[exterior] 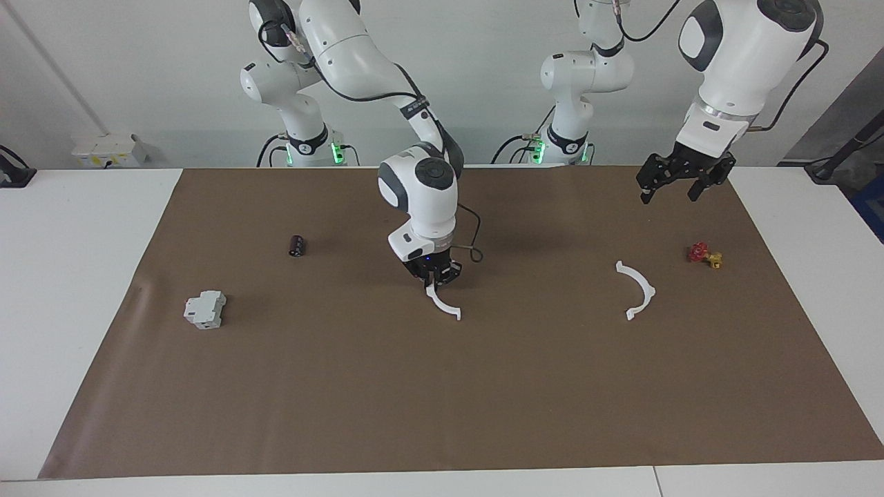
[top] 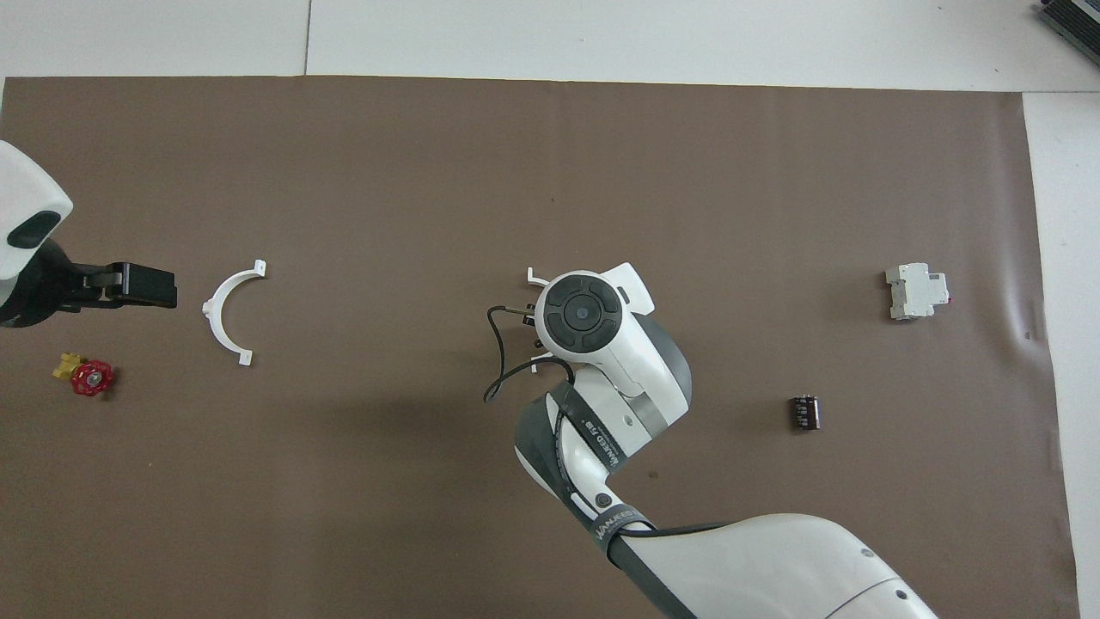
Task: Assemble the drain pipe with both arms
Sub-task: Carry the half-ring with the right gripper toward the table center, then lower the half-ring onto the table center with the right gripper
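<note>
I have the right gripper over the middle of the brown mat, its fingers closed on the middle of a white half-ring. The arc is held about level, close to the mat; I cannot tell whether it touches the surface. From overhead the wrist covers most of this piece; only its tabs show.

The second half-ring lies flat on the mat toward the left arm's end of the table, well apart from the held one. Its chord runs roughly along the near-to-far direction, and its open side faces the held piece.

The left gripper hangs in the air with fingers spread wide, holding nothing, above the mat's left end. It is clearly the closer arm to the resting arc, which lies below it and nearer the mat's middle.

My judgement: the next move turns on that offset. The left arm must move right and descend onto the arc, gripping across its thin band.

Bystanders: red-and-yellow valve, grey block, small dark cylinder.
</note>
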Controlling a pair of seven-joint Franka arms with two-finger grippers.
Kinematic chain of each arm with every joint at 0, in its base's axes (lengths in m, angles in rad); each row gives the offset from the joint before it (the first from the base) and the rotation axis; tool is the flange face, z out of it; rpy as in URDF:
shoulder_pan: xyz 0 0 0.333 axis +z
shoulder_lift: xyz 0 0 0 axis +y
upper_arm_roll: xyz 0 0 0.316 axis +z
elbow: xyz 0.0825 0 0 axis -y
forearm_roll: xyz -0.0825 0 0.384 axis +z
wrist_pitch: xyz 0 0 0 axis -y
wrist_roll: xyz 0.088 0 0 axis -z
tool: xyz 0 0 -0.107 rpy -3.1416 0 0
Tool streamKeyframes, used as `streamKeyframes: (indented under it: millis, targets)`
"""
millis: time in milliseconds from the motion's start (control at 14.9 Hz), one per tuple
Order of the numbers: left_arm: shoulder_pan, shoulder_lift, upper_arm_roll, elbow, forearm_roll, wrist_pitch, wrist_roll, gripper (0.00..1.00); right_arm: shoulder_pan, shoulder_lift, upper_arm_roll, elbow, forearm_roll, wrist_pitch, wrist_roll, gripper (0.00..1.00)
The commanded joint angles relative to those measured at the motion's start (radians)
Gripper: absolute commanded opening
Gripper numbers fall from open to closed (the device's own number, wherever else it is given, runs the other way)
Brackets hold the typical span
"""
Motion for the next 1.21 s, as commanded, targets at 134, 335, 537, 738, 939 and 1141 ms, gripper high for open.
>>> streamKeyframes:
  millis: [134,335,537,738,939,1141]
  targets:
    - [0.003,-0.013,0.004,-0.006,-0.015,-0.003,0.009,1.0,-0.001,0.0,0.0,-0.018,-0.027,0.033,0.024,0.0]
    - [0.003,-0.013,0.004,-0.006,-0.015,-0.003,0.009,1.0,-0.001,-0.002,0.0,-0.018,-0.028,0.035,0.02,0.0]
    - [0.003,-0.013,0.004,-0.006,-0.015,-0.003,0.009,1.0,-0.001,-0.003,0.002,-0.05,-0.028,0.085,0.02,0.87]
    - [0.003,-0.013,0.004,-0.006,-0.015,-0.003,0.009,1.0,0.001,-0.009,0.0,-0.041,-0.028,0.062,-0.001,1.0]
    - [0.003,-0.014,0.004,-0.007,-0.015,-0.008,0.009,1.0,-0.01,-0.083,0.0,-0.029,-0.028,-0.02,-0.044,1.0]
    - [0.001,-0.014,0.002,-0.007,-0.015,-0.008,0.007,1.0,-0.056,-0.195,-0.015,-0.029,-0.028,-0.099,-0.148,1.0]
